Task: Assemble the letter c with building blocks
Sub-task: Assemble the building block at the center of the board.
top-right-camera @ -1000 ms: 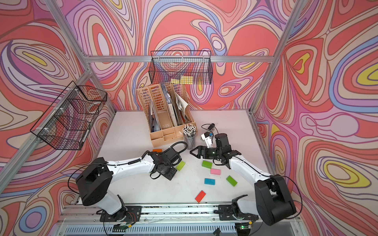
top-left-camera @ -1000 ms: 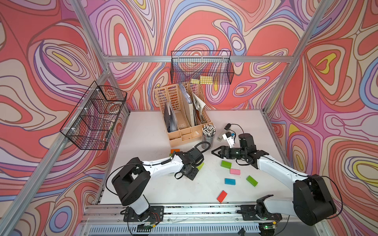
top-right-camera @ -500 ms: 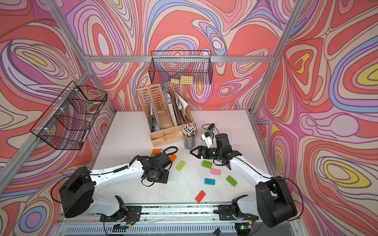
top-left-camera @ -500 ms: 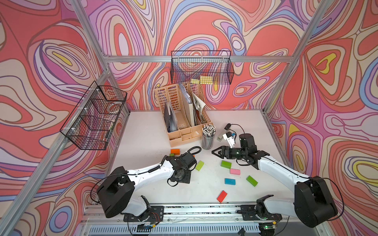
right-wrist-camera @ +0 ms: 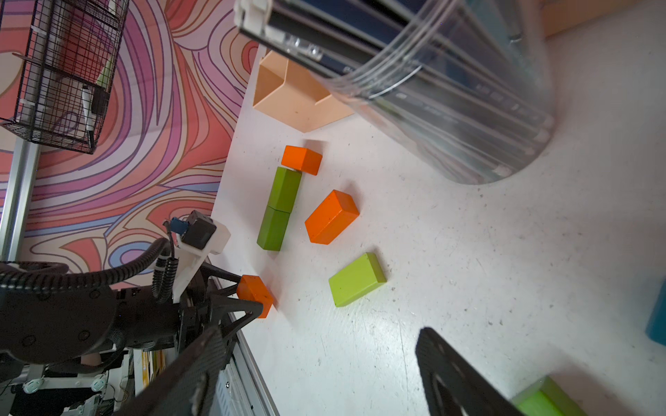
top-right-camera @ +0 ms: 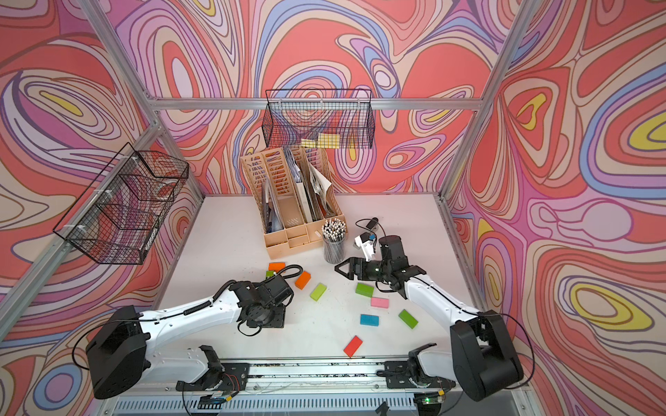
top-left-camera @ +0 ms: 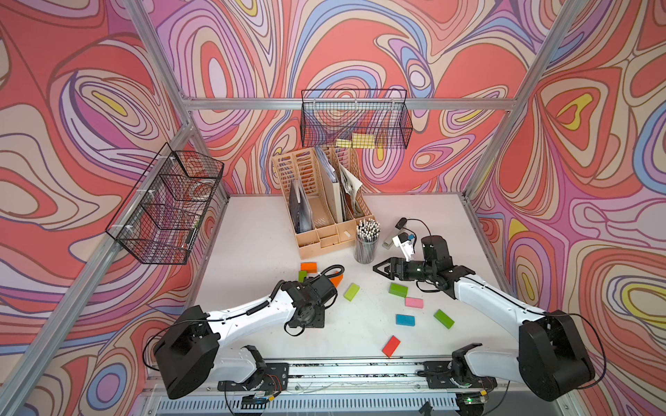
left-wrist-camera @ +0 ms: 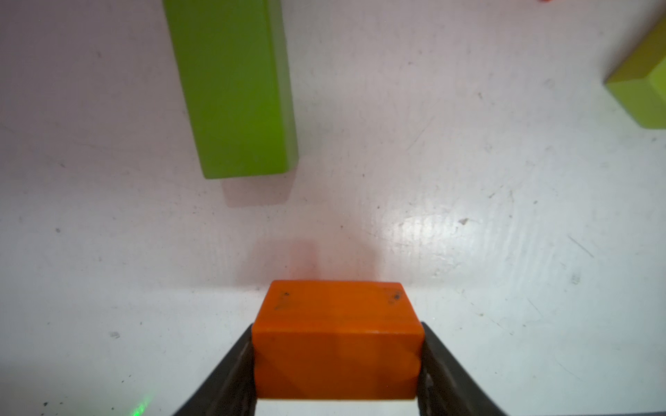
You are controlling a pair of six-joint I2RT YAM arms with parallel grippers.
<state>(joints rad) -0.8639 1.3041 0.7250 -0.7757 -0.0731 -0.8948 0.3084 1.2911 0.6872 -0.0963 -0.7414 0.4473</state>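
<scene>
An orange block (left-wrist-camera: 335, 313) is being clamped in the left pincer (left-wrist-camera: 337, 327) and is probably best being set square against the green column's (right-wrist-camera: 279, 209) end just ahead, the right pincer (top-left-camera: 376, 268) being seen wide open, empty; three orange, five green, one pink (top-left-camera: 413, 302), one blue (top-left-camera: 405, 320), one red (top-left-camera: 391, 346) blocks are being counted.

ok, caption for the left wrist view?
Left gripper holding an orange block; green block lying ahead on the table.
</scene>
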